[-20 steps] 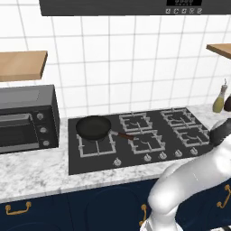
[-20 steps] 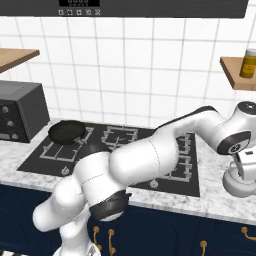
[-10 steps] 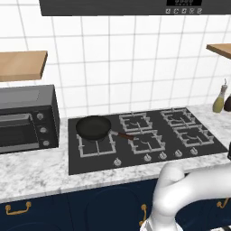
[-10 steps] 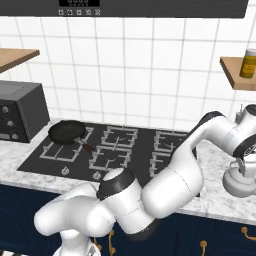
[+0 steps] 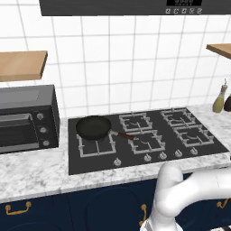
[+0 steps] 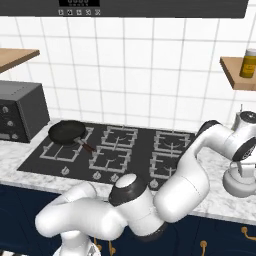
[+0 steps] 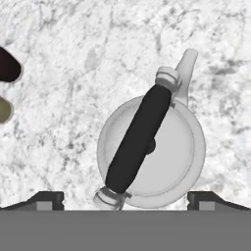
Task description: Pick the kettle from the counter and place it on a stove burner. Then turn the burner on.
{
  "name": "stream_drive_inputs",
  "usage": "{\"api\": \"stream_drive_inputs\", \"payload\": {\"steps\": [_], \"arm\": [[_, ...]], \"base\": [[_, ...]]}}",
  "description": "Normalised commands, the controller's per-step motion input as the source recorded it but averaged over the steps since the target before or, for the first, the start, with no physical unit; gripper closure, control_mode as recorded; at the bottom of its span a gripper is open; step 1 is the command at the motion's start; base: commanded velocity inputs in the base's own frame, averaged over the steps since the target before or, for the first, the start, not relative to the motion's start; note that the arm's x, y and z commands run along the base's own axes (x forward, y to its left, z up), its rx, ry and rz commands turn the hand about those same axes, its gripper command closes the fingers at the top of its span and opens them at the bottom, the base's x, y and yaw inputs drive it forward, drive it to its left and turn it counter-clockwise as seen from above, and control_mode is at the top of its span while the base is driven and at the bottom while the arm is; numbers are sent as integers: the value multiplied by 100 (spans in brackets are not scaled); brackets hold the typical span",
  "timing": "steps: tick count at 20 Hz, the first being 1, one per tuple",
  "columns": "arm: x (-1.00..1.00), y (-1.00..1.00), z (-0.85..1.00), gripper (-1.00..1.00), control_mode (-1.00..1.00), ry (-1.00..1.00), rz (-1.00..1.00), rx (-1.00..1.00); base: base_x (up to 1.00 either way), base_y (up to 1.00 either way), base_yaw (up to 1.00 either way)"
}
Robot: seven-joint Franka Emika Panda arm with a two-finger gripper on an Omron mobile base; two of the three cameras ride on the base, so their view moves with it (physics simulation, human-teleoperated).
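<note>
Open and holding nothing, my end effector hangs directly above the kettle, with one fingertip on each side of its body. The kettle stands upright on the worktop, to the right of the cooktop, well apart from the nearest stove burner. Its dark handle lies diagonally across my view, so I judge I should first rotate my wrist until the fingers close across the handle, then descend straight, centred on it, and close only when the handle is between the pads.
</note>
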Motion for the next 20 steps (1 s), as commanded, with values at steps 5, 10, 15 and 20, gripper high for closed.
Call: {"api": "stream_drive_inputs", "payload": {"steps": [5,10,15,20], "arm": [[36,-5,-35,100,-100,-3,-2,-3],[19,-43,-55,100,-100,-2,-5,-8],[15,-7,-2,100,-100,3,-6,0],[-9,66,32,100,-100,-16,-3,-1]], "base": [[0,0,0],[0,0,0],[0,0,0],[0,0,0]]}}
